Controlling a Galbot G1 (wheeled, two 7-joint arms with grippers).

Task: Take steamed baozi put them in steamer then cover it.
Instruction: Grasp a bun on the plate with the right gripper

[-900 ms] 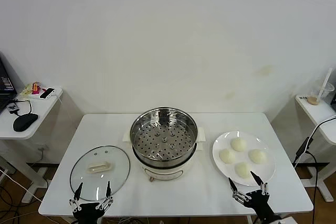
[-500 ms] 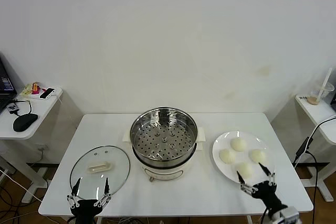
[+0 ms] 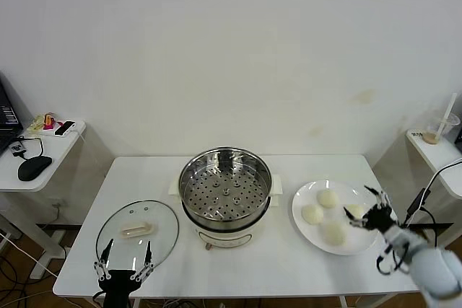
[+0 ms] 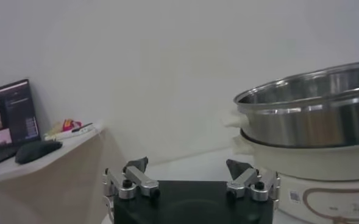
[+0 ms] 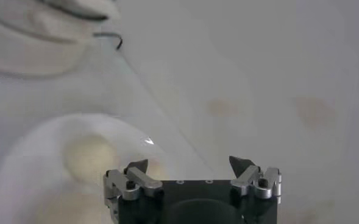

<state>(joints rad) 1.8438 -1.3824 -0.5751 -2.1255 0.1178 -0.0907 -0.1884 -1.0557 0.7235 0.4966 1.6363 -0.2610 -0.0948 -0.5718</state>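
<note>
Looking down from the head camera, I had the right gripper (image 3: 370, 209) over the far right edge of the white plate (image 3: 307, 227), its fingers spread wide and closing on nothing. It sat right at the rightmost of the four steamed baozi (image 3: 327, 198), which partly hid that bun; I could not tell whether it touched it. All four buns lay on the plate, just to the right of the steamer (image 3: 225, 191). The steamer stood uncovered at the middle of the bench (image 3: 144, 171), its perforated tray bare. The cover (image 3: 137, 231) lay flat on the bench to the steamer's left, handle up. The left gripper (image 3: 125, 263) waited at the near bench edge just in front of the cover, fingers also spread and holding nothing.
</note>
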